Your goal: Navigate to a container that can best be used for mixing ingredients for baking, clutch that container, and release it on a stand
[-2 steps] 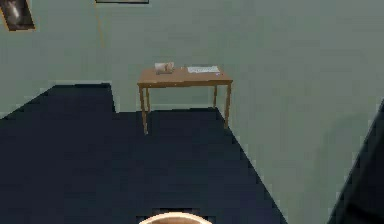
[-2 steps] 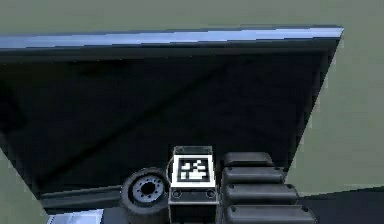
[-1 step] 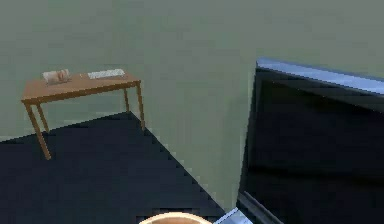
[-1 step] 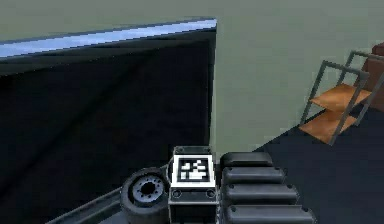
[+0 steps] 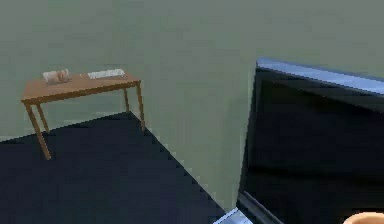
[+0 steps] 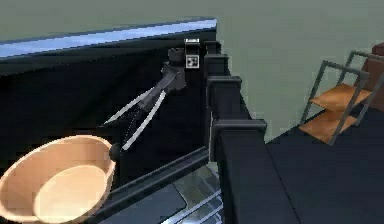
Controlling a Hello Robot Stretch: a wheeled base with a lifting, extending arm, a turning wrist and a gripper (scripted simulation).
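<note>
The bowl (image 6: 55, 185) sat at the arm side view's lower left, round and tan, with its inside showing plain pale tan. Its rim met the tips of the claw (image 6: 113, 140). The lower edge of the bowl ran down to the bottom of the picture beside a grey surface (image 6: 195, 200), so I could not tell whether the claw held it or only reached it.

The claw's two thin fingers (image 6: 140, 108) slanted down and left from its dark body. Just right of that body stood two white squares (image 6: 190, 55) with black marks, too small to read as writing. The dark arm (image 6: 235, 150) ran from there to the bottom edge.

Behind the claw and bowl stood one large dark screen (image 6: 90, 90) with a pale blue top edge — the forward view had the same screen (image 5: 320, 140) at its right, above a corner of the grey surface (image 5: 232, 216).

Farther out, at the arm side view's right, stood one piece of wooden furniture (image 6: 340, 95) with dark rails on the dark floor (image 6: 320, 170).

Well apart, at the forward view's left, one wooden bench (image 5: 85, 92) stood against the green wall (image 5: 190, 60). It carried two pale things — a small rounded one (image 5: 57, 76) and a flat white one (image 5: 105, 73).
</note>
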